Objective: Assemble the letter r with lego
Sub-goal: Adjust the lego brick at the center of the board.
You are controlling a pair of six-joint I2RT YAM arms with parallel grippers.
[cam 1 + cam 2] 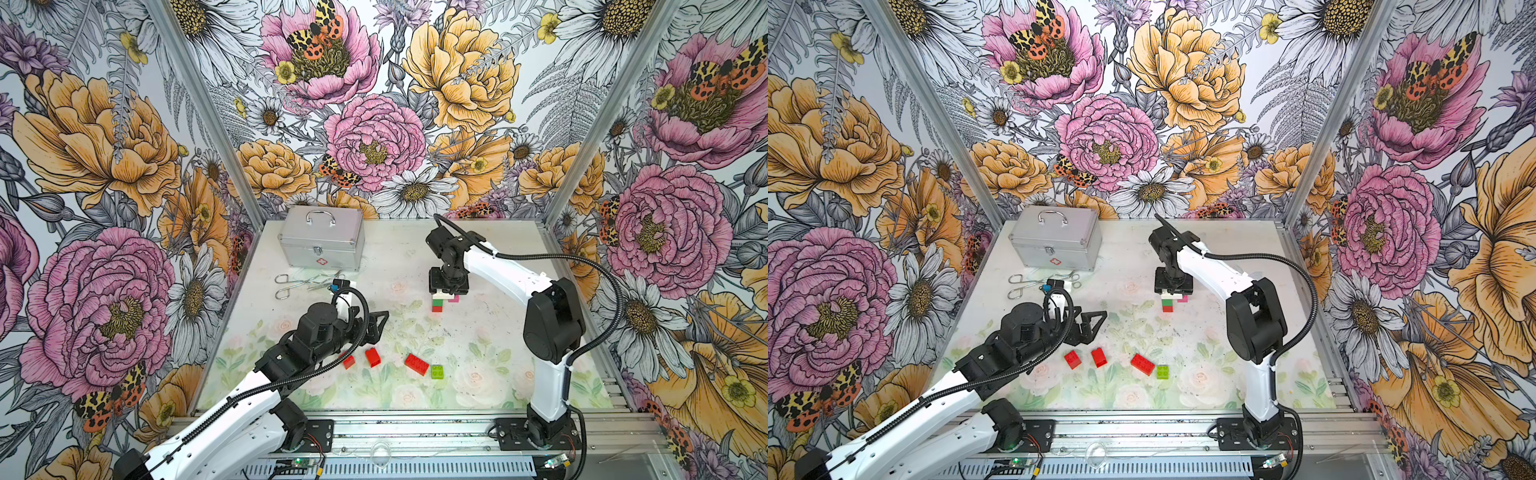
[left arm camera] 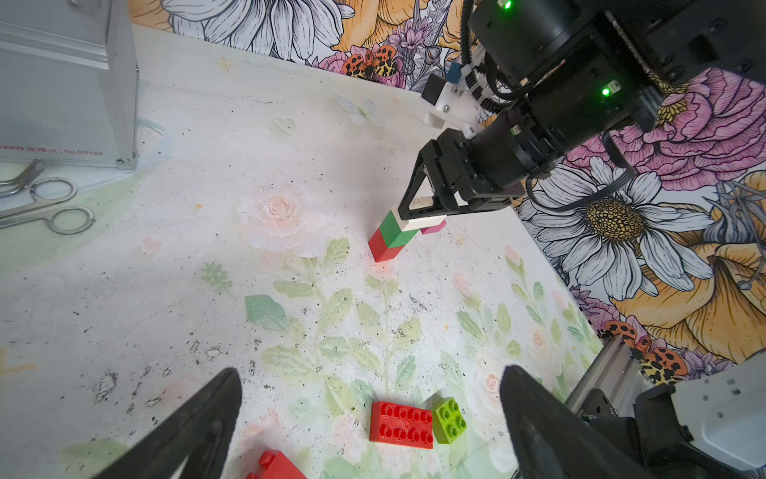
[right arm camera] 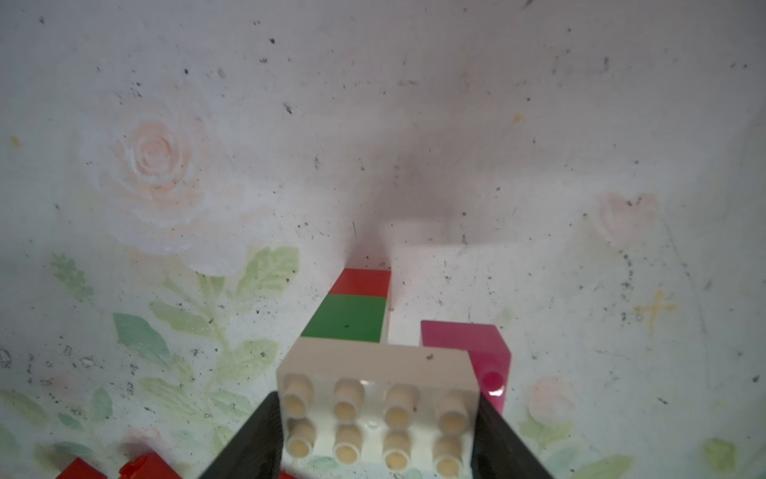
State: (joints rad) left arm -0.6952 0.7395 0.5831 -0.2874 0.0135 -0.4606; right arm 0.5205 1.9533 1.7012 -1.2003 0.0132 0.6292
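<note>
While clear of table (image 1: 511, 235) edges, right pincer (image 3: 379, 435) tight on white brick (image 3: 373, 361), left pincer (image 2: 371, 373) agape.

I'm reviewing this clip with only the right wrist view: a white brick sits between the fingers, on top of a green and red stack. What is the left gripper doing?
Observer: The left gripper is open and empty, hovering above the table near the loose bricks.
Operator: How many loose bricks are there?
Observer: Four in both top views: three red bricks and one lime green brick.
Operator: Is anything else on the table?
Observer: A silver case and scissors-like tools sit at the back on the left arm's side, away from the white brick.
</note>
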